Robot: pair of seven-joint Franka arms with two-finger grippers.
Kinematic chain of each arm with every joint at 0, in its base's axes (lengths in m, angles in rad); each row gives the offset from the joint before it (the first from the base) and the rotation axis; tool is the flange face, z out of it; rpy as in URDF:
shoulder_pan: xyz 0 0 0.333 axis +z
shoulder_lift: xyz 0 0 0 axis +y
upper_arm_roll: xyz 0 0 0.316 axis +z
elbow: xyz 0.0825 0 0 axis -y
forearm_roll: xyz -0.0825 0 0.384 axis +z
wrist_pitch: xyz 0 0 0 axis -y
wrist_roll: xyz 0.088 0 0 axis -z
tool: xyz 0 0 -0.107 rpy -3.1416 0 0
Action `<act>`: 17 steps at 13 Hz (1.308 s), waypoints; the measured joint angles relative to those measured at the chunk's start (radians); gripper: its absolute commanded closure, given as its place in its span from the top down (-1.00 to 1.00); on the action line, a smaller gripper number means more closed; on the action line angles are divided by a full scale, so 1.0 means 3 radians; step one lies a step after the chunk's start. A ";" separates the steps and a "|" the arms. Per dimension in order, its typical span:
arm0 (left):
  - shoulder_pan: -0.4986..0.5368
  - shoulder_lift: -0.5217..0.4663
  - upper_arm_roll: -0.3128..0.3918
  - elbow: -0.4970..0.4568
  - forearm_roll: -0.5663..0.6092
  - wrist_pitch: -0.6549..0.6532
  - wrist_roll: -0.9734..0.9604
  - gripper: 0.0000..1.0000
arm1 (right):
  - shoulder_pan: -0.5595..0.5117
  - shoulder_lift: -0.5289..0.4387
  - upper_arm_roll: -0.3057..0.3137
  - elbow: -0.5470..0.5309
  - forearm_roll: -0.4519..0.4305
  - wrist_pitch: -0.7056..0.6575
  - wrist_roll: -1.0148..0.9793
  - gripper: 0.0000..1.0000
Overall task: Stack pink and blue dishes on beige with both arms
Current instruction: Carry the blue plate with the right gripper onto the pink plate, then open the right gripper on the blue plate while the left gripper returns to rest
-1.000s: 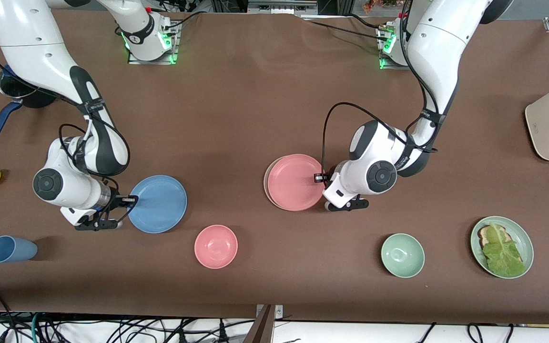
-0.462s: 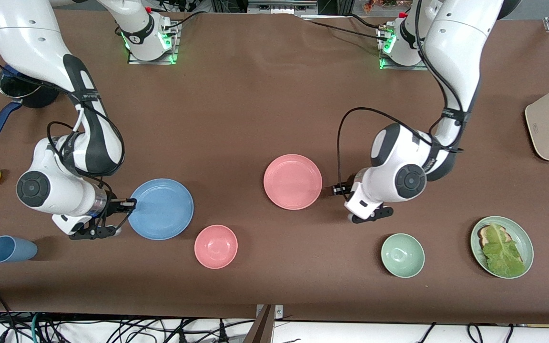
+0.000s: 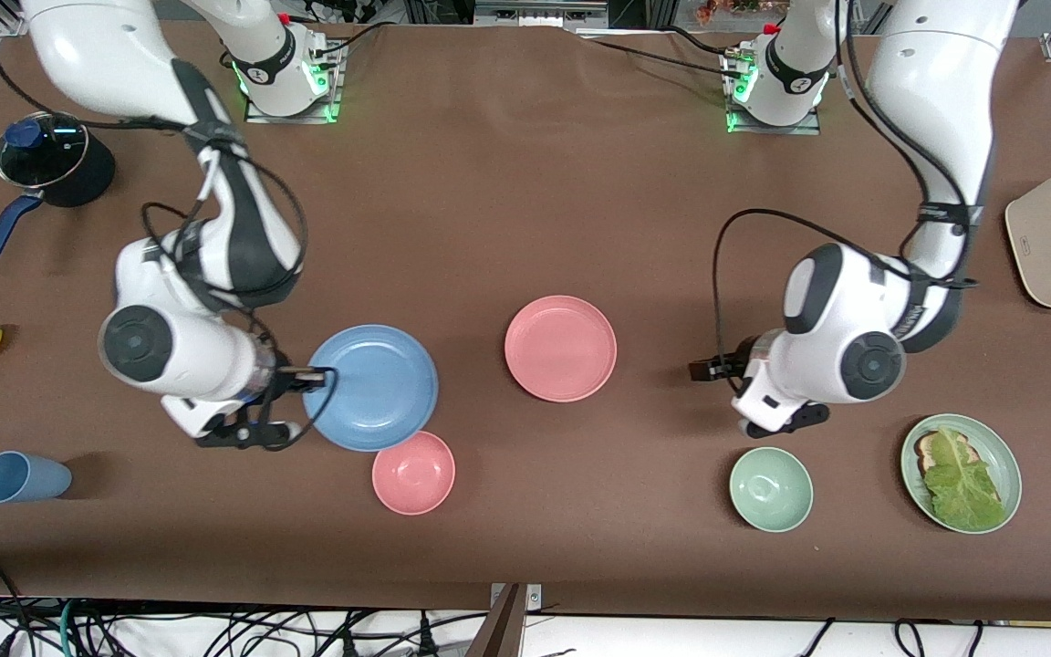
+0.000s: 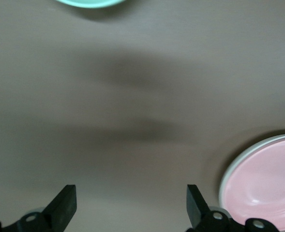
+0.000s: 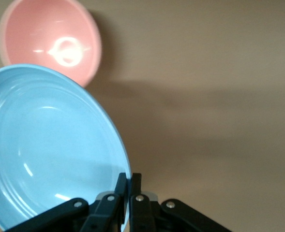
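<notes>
- Right gripper (image 3: 311, 372): pinched on rim of blue plate (image 3: 370, 387), lifted over table (image 3: 489, 182), overlapping pink bowl (image 3: 413, 473) in front view.
- Left gripper (image 3: 701, 370): fingers spread, empty, over bare table between pink plate (image 3: 560, 348) and green bowl (image 3: 770, 489).
- Pink plate: on beige plate (image 4: 228, 170), only a pale rim showing.

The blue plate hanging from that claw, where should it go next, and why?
Probably carry on toward the pink plate, which already sits on the beige plate. The right gripper pinches the blue plate by its rim over the pink bowl; the left gripper is open and clear.
</notes>
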 measured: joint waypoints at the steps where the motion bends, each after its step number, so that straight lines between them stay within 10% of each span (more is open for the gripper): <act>1: 0.0089 -0.0036 0.0006 0.0000 0.0070 -0.0094 0.0129 1.00 | 0.0151 -0.0007 0.0007 0.0005 0.0010 -0.0002 0.0258 -1.00; 8: 0.0569 -0.0234 0.0019 0.0009 0.0474 -0.0501 0.0746 1.00 | 0.1126 0.0029 0.0013 -0.0004 0.0018 0.0168 0.1768 -1.00; 17: 0.0780 -0.1432 0.0003 -0.0288 0.0474 -0.0688 0.0922 1.00 | 0.1312 0.0487 0.0006 -0.0042 0.0017 0.0752 0.2062 -1.00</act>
